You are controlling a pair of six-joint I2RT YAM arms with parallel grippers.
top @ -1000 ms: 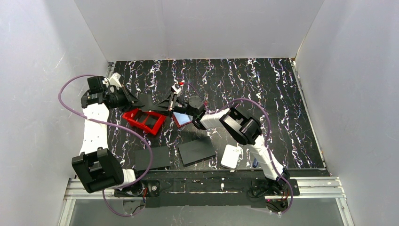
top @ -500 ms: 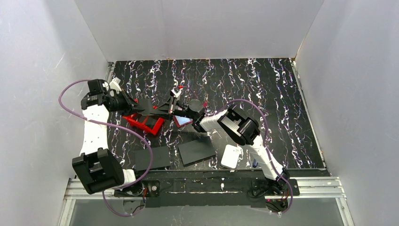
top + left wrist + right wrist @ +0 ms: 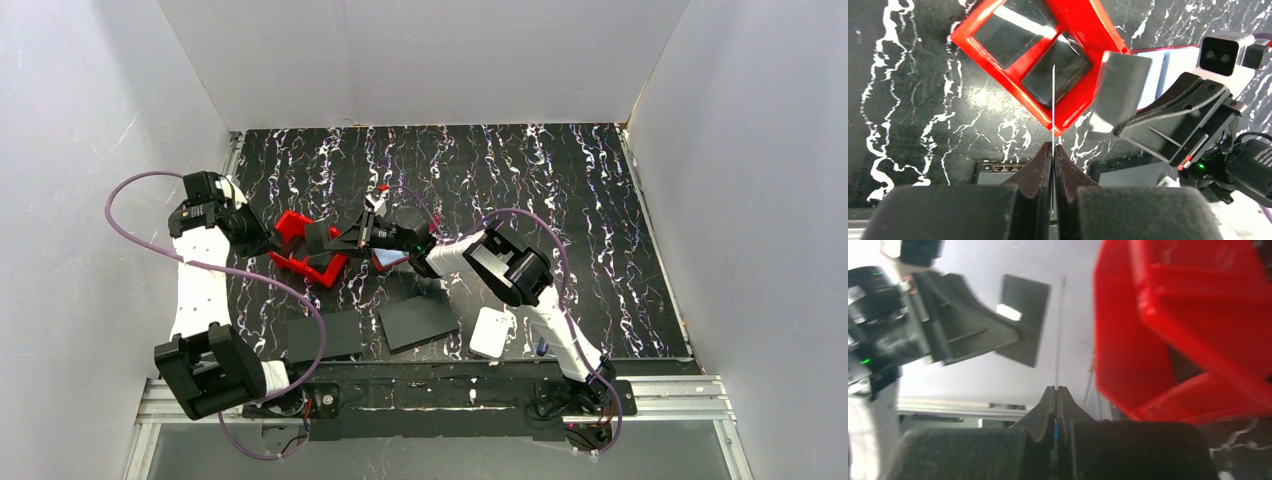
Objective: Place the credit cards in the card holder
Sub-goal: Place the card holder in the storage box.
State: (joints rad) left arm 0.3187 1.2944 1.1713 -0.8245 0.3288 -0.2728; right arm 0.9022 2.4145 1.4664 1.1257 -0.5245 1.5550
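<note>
Top external view: over the last second the left tool (image 3: 292, 240) has drawn back a little toward the left edge of the table (image 3: 540, 170). The right tool (image 3: 347, 238) has stayed nearly in place. The two now stand apart, where before they nearly met above the red bin (image 3: 318, 272). The right card (image 3: 322, 238) shows as a dark grey panel over the bin. The card holder (image 3: 385, 259), red-edged with a pale blue face up, lies on the table just beneath the right wrist and has not visibly shifted. Left wrist view: the left tool is pinched narrow on the left card (image 3: 1053, 100), seen edge-on as a thin white line above the bin's two compartments. Opposite it, the right tool grips the right card (image 3: 1120, 87), a grey flap held tilted in front of the card holder (image 3: 1168, 70). Right wrist view: the picture is blurred, but the right tool's fingers are closed tight on the right card (image 3: 1060, 330), again a hairline edge. The left card (image 3: 1020, 320) faces it and the bin is close on the right. By my reading, both cards are in the air and neither is yet in the holder. The drawing-back has taken the left card farther from the holder, and the right card remains the better placed. The holder lies unheld, so a card pushed at it may simply slide it along.
</note>
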